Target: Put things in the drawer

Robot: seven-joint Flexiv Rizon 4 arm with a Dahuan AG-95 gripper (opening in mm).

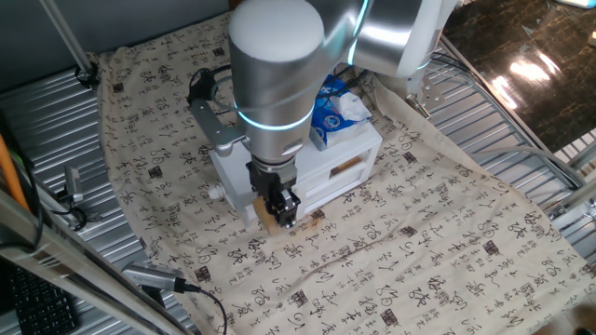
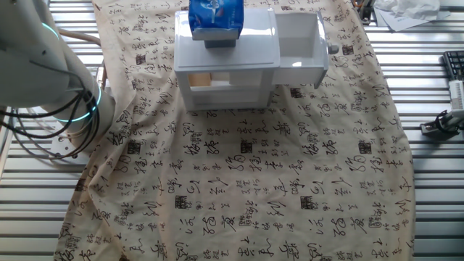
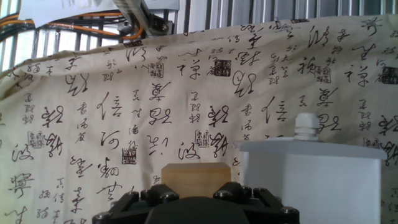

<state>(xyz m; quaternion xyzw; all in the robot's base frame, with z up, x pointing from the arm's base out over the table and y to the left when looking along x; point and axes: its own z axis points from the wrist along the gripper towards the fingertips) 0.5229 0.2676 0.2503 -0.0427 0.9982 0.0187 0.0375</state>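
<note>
The small tan block (image 3: pixel 195 179) sits between my gripper's (image 3: pixel 196 198) fingers in the hand view, filling the gap between them. In one fixed view the gripper (image 1: pixel 282 210) is raised above the cloth in front of the white cabinet (image 1: pixel 345 154), shut on the block (image 1: pixel 265 221). The upper drawer (image 1: pixel 226 174) is pulled out, right beside the gripper. Its white front and round knob (image 3: pixel 306 126) show at the right of the hand view. In the other fixed view the open drawer (image 2: pixel 299 45) sticks out to the right; the gripper does not show there.
A blue-and-white tissue pack (image 1: pixel 337 110) lies on top of the cabinet (image 2: pixel 225 54). A tan block shows inside the cabinet's open side. A printed cloth (image 2: pixel 254 174) covers the table. Cables and metal slats lie around its edges.
</note>
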